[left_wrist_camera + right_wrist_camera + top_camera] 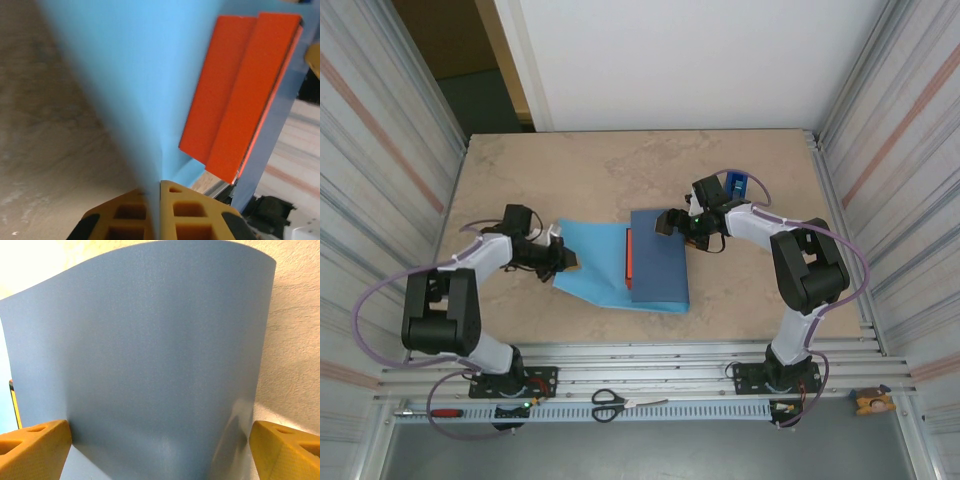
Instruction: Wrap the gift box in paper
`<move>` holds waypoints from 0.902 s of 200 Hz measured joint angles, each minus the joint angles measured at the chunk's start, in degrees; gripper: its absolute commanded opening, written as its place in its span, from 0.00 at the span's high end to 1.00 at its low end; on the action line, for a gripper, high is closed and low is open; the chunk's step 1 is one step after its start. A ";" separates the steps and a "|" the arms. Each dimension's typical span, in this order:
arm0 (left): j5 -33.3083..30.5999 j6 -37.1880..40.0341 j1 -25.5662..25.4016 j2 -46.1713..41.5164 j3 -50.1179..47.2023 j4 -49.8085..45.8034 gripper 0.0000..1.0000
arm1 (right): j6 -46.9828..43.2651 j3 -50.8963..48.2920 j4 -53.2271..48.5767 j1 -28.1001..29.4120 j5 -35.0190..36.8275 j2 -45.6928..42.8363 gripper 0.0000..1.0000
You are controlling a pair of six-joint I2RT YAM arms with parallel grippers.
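Note:
The paper [595, 262] lies mid-table, light blue face up on the left. Its right part is folded over the gift box, slate-blue face up [658, 265]. An orange strip of the gift box [629, 257] shows at the flap's left edge. In the left wrist view the gift box [240, 90] sits on the light blue paper [150, 75]. My left gripper [568, 261] [159, 192] is shut on the paper's left edge. My right gripper [670, 222] [160, 450] stands open at the flap's far edge, its yellow fingers [35, 450] either side of the slate paper [150, 365].
A blue tape dispenser [736, 184] stands behind the right arm. Scissors [615, 403] and a red-handled tool [440, 411] lie on the rail at the near edge. Corrugated metal walls close in both sides of the table [570, 170].

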 measured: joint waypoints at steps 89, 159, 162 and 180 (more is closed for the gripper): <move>-12.31 7.06 -13.35 -5.75 11.89 -7.10 0.98 | 0.61 0.00 0.09 0.85 0.00 0.00 0.10; -16.13 11.08 -21.79 0.20 20.52 -10.78 0.97 | 1.46 0.00 0.15 1.11 0.07 0.00 0.10; -16.13 11.30 -22.18 0.48 20.85 -10.88 0.97 | 1.49 -0.02 0.17 1.11 0.09 0.00 0.10; -16.11 12.22 -24.59 2.32 22.88 -11.65 0.97 | 1.51 -0.02 0.26 1.14 0.22 0.00 0.10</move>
